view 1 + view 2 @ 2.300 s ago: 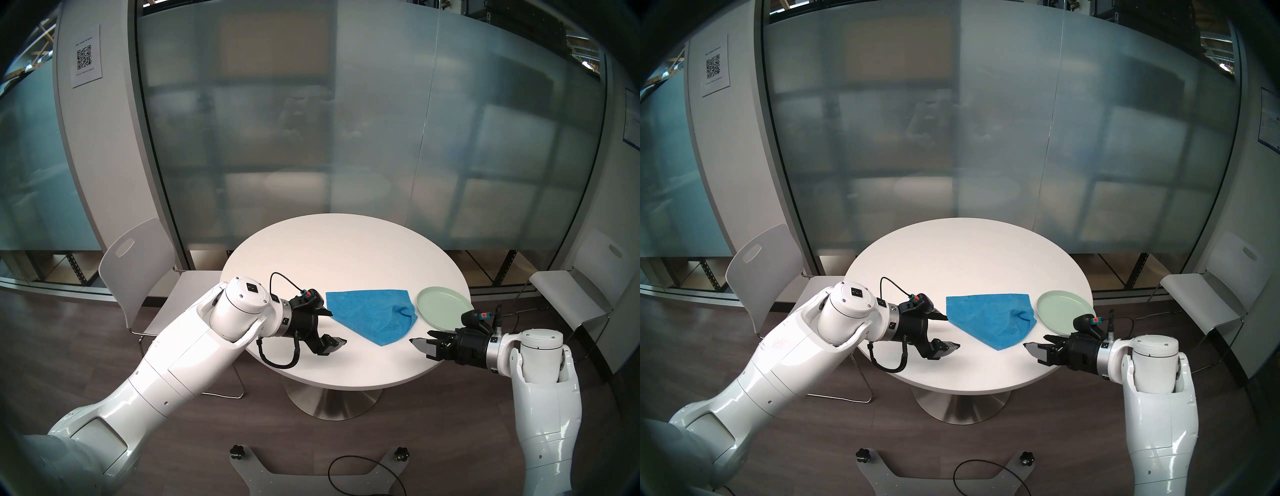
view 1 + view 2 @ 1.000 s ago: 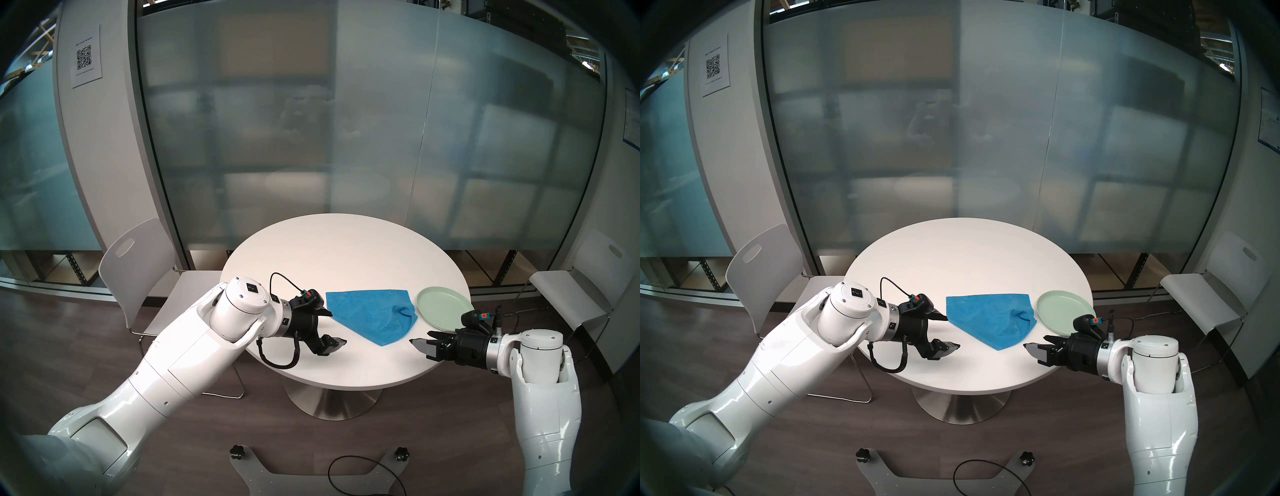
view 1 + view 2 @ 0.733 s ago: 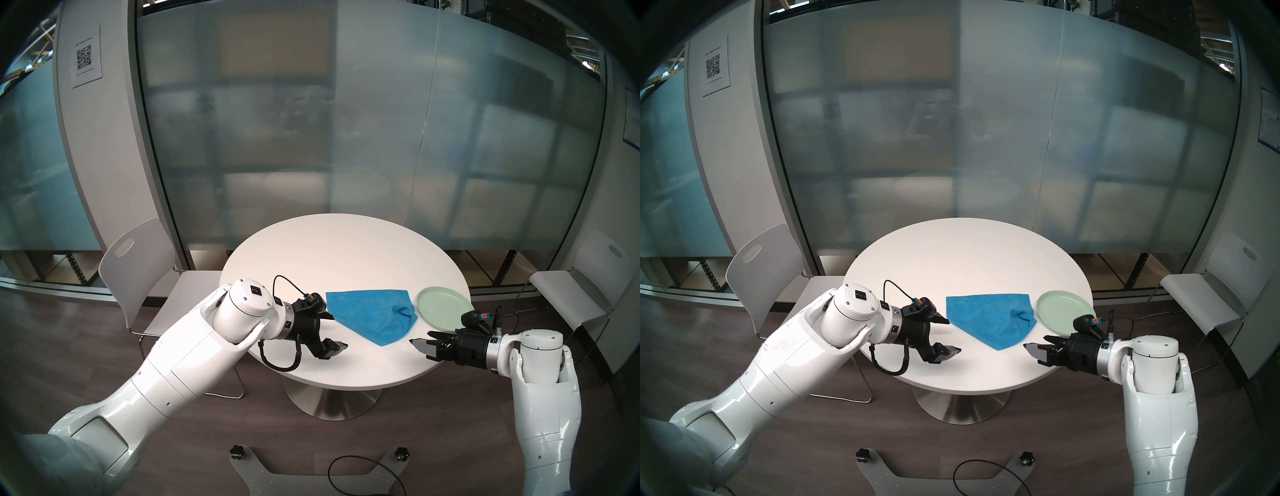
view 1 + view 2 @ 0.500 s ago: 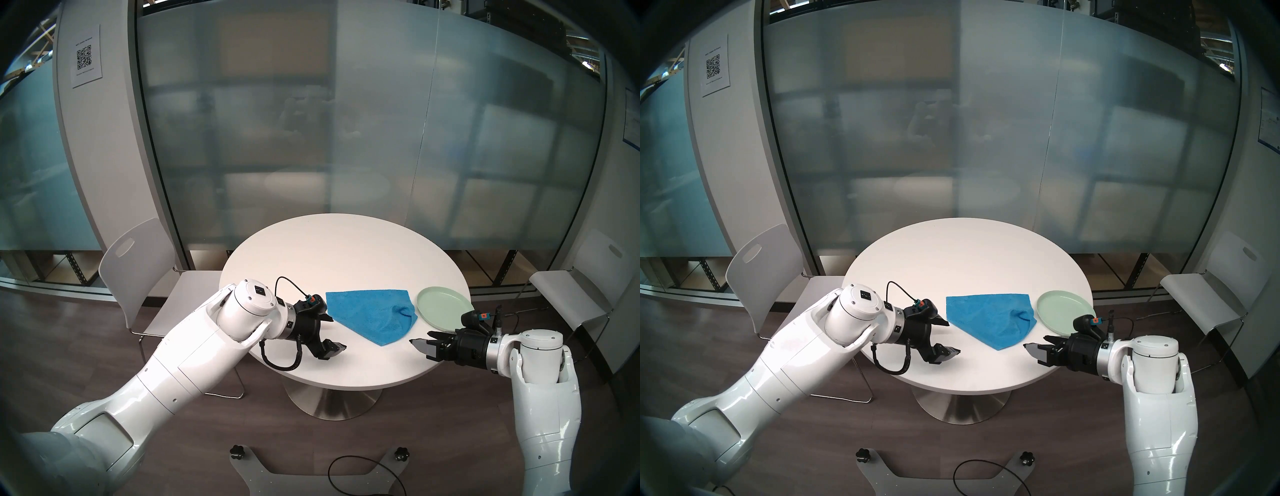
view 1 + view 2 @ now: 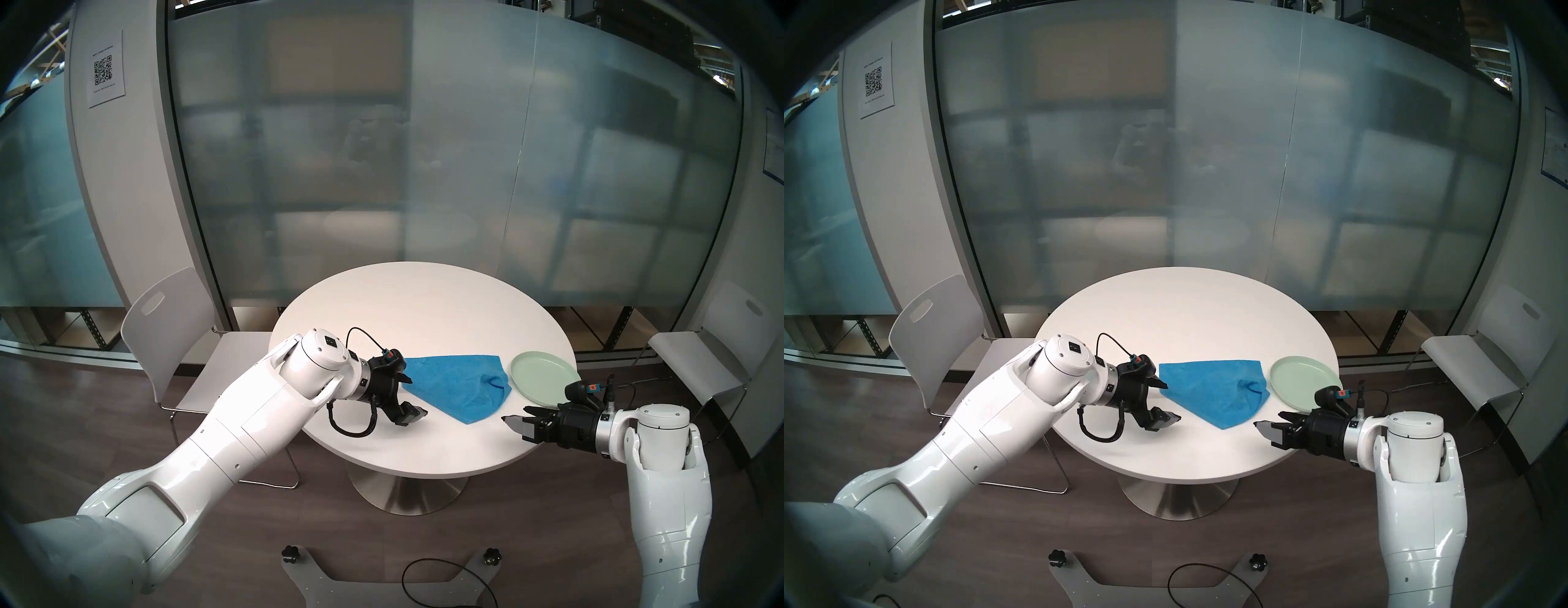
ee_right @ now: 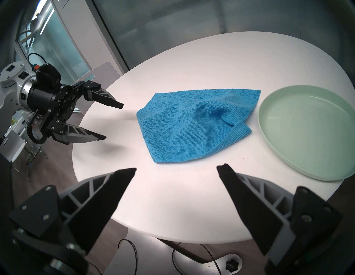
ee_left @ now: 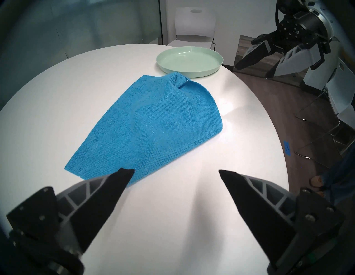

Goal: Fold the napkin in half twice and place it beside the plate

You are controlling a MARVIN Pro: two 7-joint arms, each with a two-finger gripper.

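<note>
Head views: one napkin (image 5: 456, 384), lying loose on one round table (image 5: 407, 305), one corner curled over, just beside one plate (image 5: 543, 375); judged no neat fold made yet, both folds and placement left. Left wrist view: left gripper (image 7: 175, 172) spread wide, empty, at the napkin's near corner. Right wrist view: right gripper (image 6: 176, 167) spread wide, empty, clear of the cloth.

The napkin (image 5: 456, 384) is bright blue, plain, with a terry weave; the plate (image 5: 543, 375) is pale mint green, unpatterned; the bench (image 5: 415, 305) is white; both hands have black fingers.
</note>
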